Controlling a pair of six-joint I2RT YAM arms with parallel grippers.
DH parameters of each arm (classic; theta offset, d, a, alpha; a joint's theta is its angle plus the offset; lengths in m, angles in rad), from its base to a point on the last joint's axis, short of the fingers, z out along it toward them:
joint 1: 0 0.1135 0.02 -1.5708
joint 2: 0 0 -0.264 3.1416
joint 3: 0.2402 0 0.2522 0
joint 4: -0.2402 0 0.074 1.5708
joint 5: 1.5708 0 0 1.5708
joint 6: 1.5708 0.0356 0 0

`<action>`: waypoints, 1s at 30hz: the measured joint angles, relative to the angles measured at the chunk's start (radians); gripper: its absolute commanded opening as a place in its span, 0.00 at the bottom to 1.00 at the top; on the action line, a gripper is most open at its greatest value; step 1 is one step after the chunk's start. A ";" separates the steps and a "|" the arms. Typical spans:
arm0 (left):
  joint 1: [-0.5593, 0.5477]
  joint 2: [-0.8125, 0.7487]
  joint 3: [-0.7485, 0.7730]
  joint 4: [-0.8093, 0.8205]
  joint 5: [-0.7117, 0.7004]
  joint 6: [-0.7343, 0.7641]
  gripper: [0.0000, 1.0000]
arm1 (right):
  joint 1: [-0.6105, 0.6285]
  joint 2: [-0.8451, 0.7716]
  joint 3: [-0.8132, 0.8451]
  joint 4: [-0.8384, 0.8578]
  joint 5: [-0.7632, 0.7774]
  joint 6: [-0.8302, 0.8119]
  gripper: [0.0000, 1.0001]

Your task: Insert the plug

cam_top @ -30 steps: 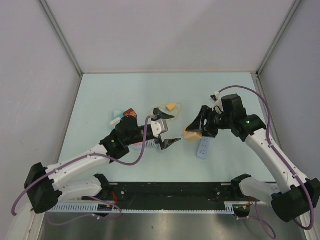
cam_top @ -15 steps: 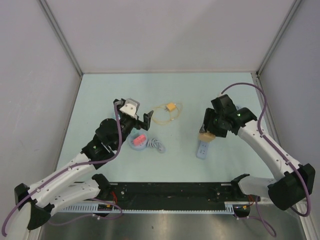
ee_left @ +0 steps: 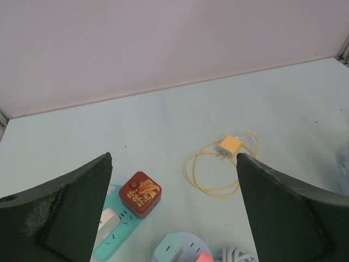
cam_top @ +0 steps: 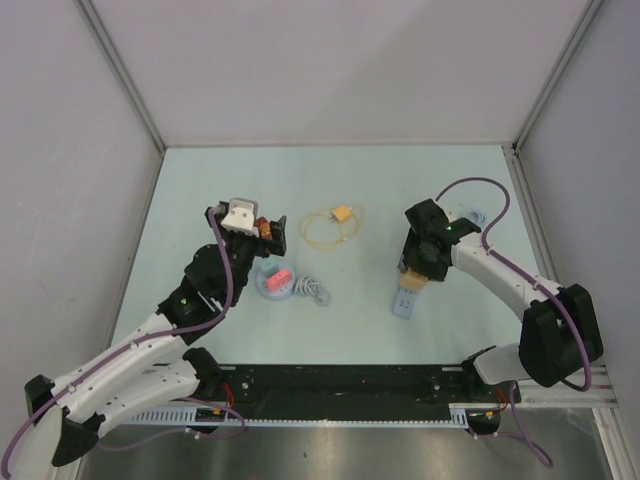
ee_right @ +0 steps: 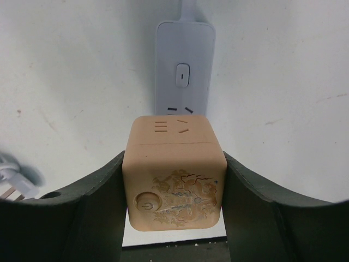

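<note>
right wrist view: the right claw (ee_right: 174,183) is clamped on the two sides of a tan cube plug (ee_right: 173,164). the cube sits over the near end of a pale power strip (ee_right: 184,65), which runs on ahead of the claw along the worktop (ee_right: 65,65). left wrist view: the left claw (ee_left: 173,159) hangs wide apart, holding nothing. just ahead and to its left, a red cube (ee_left: 140,194) sits on a teal strip (ee_left: 117,233). farther ahead and to its right lies a yellow cable coil (ee_left: 218,169).

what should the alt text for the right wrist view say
The right gripper holds a tan cube plug with an ornate engraved face between its dark fingers. Directly beyond it a pale power strip lies on the light table, socket slots showing at the cube's far edge.
</note>
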State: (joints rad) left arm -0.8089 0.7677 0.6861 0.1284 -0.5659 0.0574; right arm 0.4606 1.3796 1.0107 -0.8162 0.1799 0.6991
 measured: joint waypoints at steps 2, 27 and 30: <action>0.000 -0.010 -0.003 0.001 -0.008 0.001 1.00 | -0.002 0.021 -0.012 0.020 0.008 0.006 0.00; 0.000 -0.029 -0.014 0.011 -0.030 0.003 1.00 | -0.048 0.027 -0.019 0.048 0.038 0.019 0.00; 0.000 -0.029 -0.016 0.011 -0.030 0.003 1.00 | -0.048 0.027 -0.019 0.047 0.030 0.020 0.00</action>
State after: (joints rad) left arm -0.8089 0.7391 0.6701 0.1398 -0.5957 0.0605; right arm 0.4126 1.4067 0.9913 -0.7692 0.2100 0.7189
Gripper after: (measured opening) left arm 0.996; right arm 0.631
